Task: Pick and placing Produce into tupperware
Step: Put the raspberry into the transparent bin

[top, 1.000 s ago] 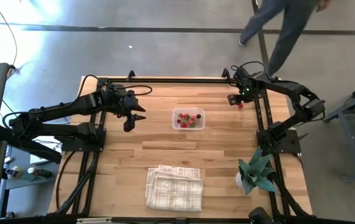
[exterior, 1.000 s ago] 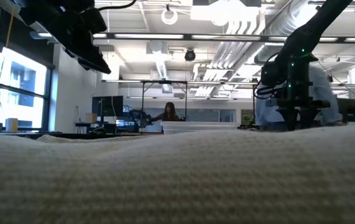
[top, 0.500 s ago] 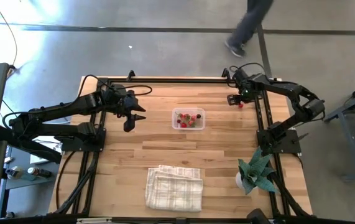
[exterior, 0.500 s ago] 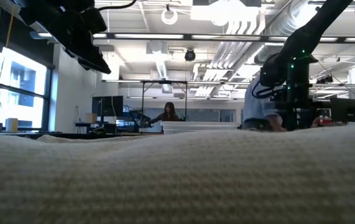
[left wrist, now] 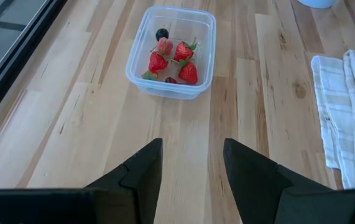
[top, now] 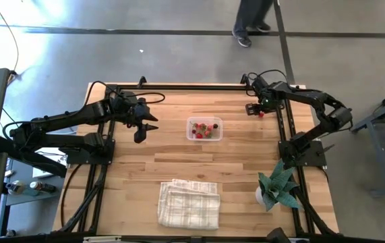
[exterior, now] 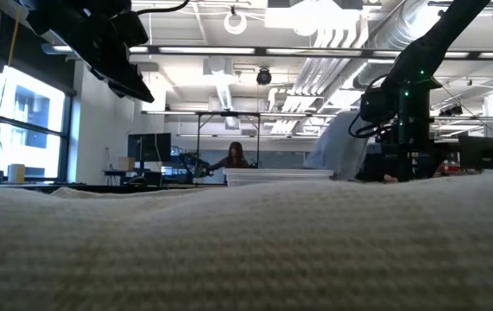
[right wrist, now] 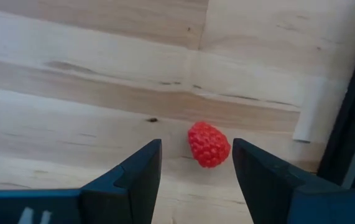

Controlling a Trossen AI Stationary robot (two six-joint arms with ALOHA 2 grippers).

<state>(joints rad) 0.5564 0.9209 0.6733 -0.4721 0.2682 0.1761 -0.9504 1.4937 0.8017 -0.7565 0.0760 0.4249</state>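
My right gripper (right wrist: pixel 193 163) hangs low over the far right corner of the table (top: pixel 246 169), fingers spread wide and holding nothing, with a single red raspberry (right wrist: pixel 209 144) lying on the wood just ahead of the gap between them, a little toward one finger. A black frame rail runs close beside the berry. I judge this to be the approach to a pick: the next move calls for a short advance and descent so the fingers straddle the berry, then a light close, since a small knobbly round piece like this could roll or squash.

The raspberry is bright red, bumpy and roughly oval, far smaller than the container it is bound for. From above it shows only as a red speck (top: pixel 261 114) at the gripper, so its exact clearance from the rail is hard to judge there.

My left gripper (left wrist: pixel 193 163) waits over the table with its fingers well apart and empty. Ahead of it sits the tupperware (left wrist: pixel 207 28), clear and round-cornered, already holding several red strawberries (left wrist: pixel 188 73) and a dark berry (left wrist: pixel 161 33). A folded checked cloth (left wrist: pixel 345 112) lies off to one side.
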